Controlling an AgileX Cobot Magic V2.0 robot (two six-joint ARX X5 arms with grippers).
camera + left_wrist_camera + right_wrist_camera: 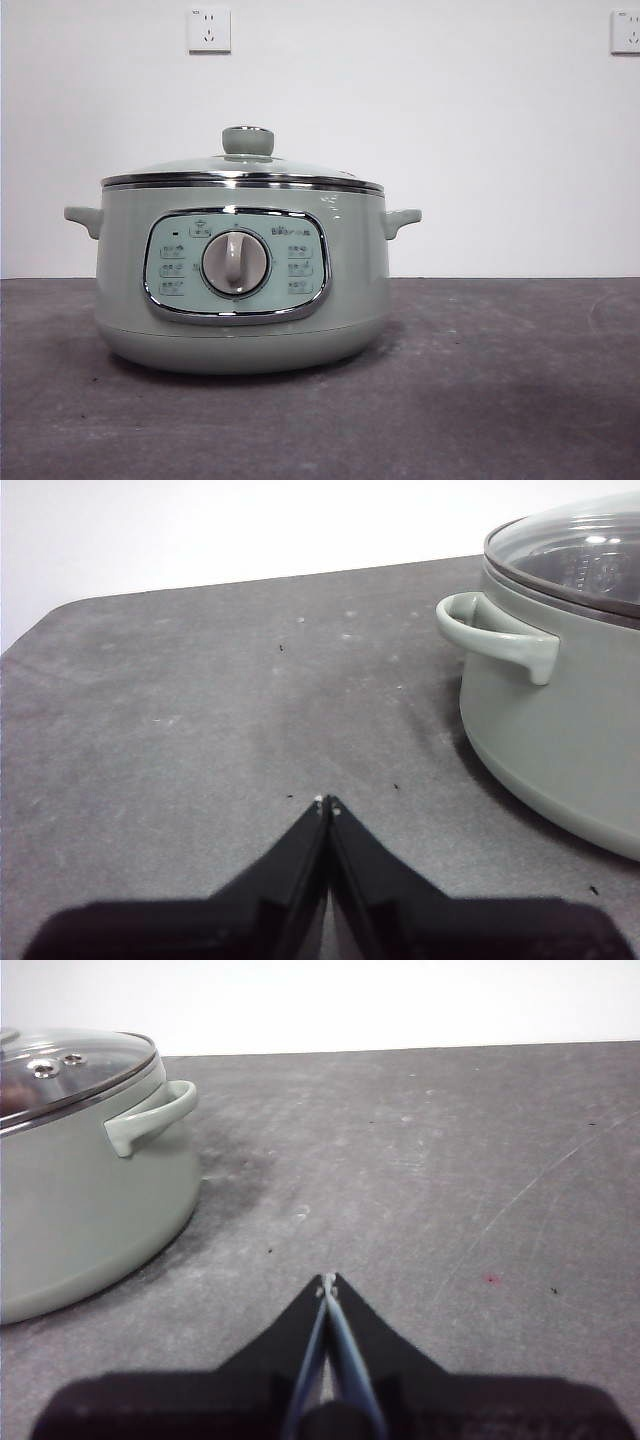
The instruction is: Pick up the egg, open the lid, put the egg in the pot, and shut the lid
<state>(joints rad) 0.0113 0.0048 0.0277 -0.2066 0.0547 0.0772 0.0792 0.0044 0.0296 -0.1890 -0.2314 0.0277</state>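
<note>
The sage-green pot (240,290) stands on the dark grey table with its dial panel facing the front view. The glass lid (243,172) with its green knob sits shut on the pot. The egg is in the pot, partly in view through the lid in the right wrist view. My left gripper (326,804) is shut and empty, low over the table beside the pot's side handle (497,637). My right gripper (327,1282) is shut and empty, low over the table on the pot's other side, apart from its handle (152,1115). Neither gripper shows in the front view.
The grey table (500,380) stretches bare to the right of the pot in the front view. A white wall with two power sockets (208,29) stands behind. The table's rounded corner (40,630) shows in the left wrist view.
</note>
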